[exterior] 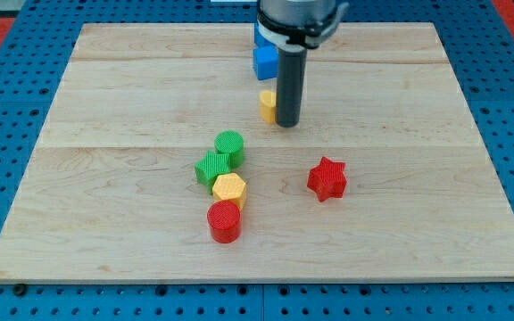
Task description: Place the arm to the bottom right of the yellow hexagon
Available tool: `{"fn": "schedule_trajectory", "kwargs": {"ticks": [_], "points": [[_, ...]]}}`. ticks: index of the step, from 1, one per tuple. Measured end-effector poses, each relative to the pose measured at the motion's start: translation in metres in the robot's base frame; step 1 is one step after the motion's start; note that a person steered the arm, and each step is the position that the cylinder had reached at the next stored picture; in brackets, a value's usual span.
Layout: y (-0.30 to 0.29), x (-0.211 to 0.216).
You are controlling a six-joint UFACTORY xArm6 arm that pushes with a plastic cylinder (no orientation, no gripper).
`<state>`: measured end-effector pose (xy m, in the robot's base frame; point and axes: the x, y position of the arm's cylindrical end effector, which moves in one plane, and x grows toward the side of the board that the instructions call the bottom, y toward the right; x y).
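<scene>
The yellow hexagon (229,189) lies a little left of the board's middle, touching a green star-like block (211,168) at its upper left and a red cylinder (224,221) just below it. My tip (287,123) stands well above and to the right of the yellow hexagon, next to a small yellow block (267,104) that the rod partly hides. The rod rises to the dark arm head at the view's top.
A green cylinder (229,146) sits above the green star-like block. A red star (327,178) lies right of the middle. A blue block (264,59) sits behind the rod near the top. The wooden board (105,107) lies on a blue pegboard.
</scene>
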<state>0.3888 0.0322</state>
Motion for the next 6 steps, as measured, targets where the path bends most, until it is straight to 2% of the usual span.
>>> {"fn": "schedule_trajectory", "kwargs": {"ticks": [1, 2, 3, 4, 5, 6], "points": [[-0.005, -0.019], [-0.005, -0.005], [-0.014, 0.07], [-0.025, 0.126], [-0.027, 0.17], [-0.067, 0.188]]}}
